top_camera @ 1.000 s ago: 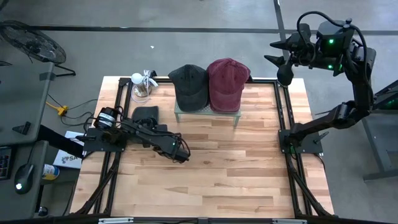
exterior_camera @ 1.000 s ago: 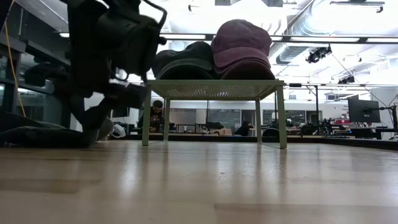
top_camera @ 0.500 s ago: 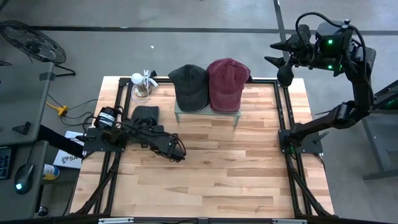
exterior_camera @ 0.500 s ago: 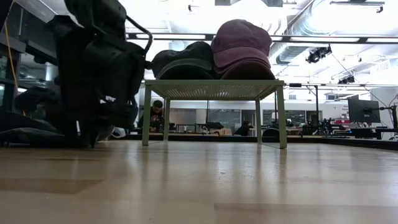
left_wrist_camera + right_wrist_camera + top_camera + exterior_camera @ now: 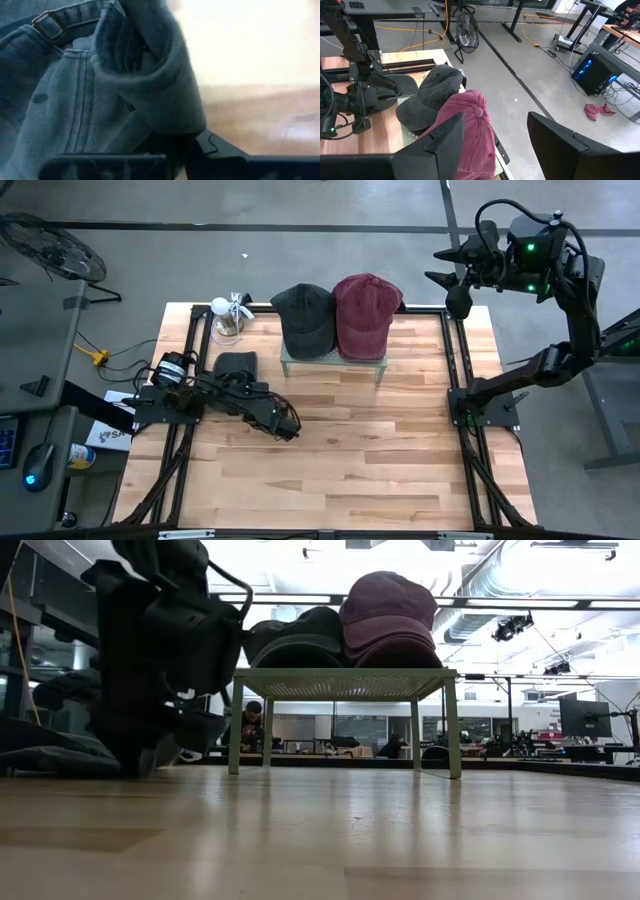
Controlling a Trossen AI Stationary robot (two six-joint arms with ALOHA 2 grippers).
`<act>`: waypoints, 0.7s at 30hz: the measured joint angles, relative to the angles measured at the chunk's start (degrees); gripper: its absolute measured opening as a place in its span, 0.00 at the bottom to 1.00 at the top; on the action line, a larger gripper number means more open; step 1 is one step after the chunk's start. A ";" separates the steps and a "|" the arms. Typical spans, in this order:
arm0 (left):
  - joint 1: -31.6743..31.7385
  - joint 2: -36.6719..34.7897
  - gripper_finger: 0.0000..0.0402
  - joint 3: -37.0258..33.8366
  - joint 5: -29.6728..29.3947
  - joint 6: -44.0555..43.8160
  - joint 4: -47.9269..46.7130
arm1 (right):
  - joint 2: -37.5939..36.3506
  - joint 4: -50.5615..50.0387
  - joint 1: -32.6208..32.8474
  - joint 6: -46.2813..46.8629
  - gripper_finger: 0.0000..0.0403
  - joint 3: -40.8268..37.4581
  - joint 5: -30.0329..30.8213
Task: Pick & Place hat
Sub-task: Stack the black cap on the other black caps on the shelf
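Your desk point(image 5: 340, 450) of pale planked wood with a soft sheen, matt washed cloth on the maroon cap point(image 5: 366, 313) and grey cap point(image 5: 304, 318), perforated metal rack point(image 5: 345, 683), stitched denim-like hat point(image 5: 75, 100), matt plastic fingers point(image 5: 560, 137)

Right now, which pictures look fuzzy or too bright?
Left wrist view: the grey hat fills the frame, soft and out of focus, with washed-out glare behind it. Low view: the left arm is a dark silhouette against bright ceiling lights. High view: sharp and evenly lit.

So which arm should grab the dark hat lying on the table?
The left. Its gripper sits low on the table near that hat; the right gripper is raised past the far edge.
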 joint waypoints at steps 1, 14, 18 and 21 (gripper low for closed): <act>0.00 0.00 0.02 0.44 1.31 1.43 -0.37 | 0.00 -0.02 0.00 0.00 0.52 0.00 0.02; -2.36 -4.27 0.01 17.63 22.70 36.47 -4.96 | 0.02 -1.47 0.00 -0.63 0.52 0.00 -4.82; -2.29 -4.94 0.00 29.02 28.20 44.67 -11.94 | 0.02 -2.14 0.02 -1.56 0.52 0.00 -6.37; -2.29 -4.98 0.00 37.79 31.21 49.98 -17.12 | 0.02 -2.29 0.00 -1.70 0.52 0.00 -7.52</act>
